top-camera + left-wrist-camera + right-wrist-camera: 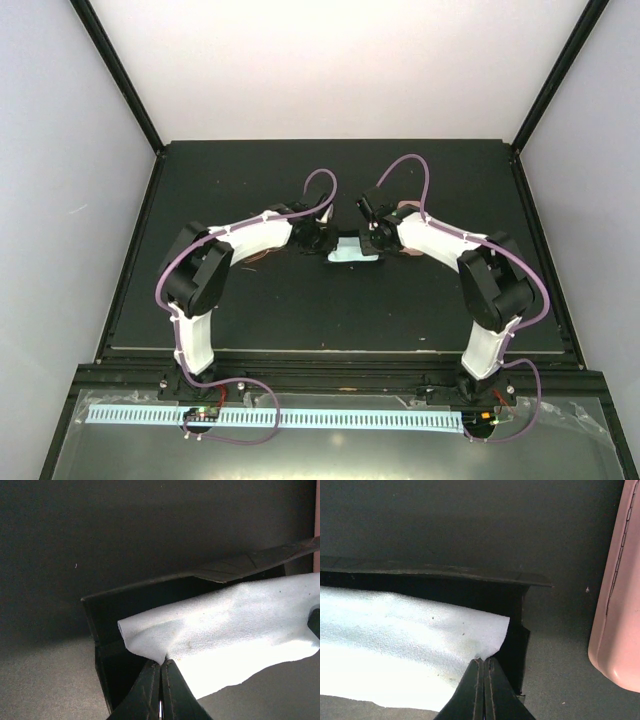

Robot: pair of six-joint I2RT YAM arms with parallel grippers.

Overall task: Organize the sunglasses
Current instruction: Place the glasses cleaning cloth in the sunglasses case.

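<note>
The sunglasses show only in part in the top view, under and beside my left arm. A pale blue cloth (355,250) hangs stretched between the two grippers over an open black case (107,630). My left gripper (161,662) is shut on the cloth's (225,625) near left corner. My right gripper (483,660) is shut on the cloth's (395,640) near right corner, next to the end wall of the black case (517,630). From above, the left gripper (325,245) and the right gripper (375,240) face each other at the middle of the table.
A pink oblong case (617,605) lies just right of the black case, close to my right gripper. The dark table mat (300,180) extends all around, bounded by black frame posts and white walls.
</note>
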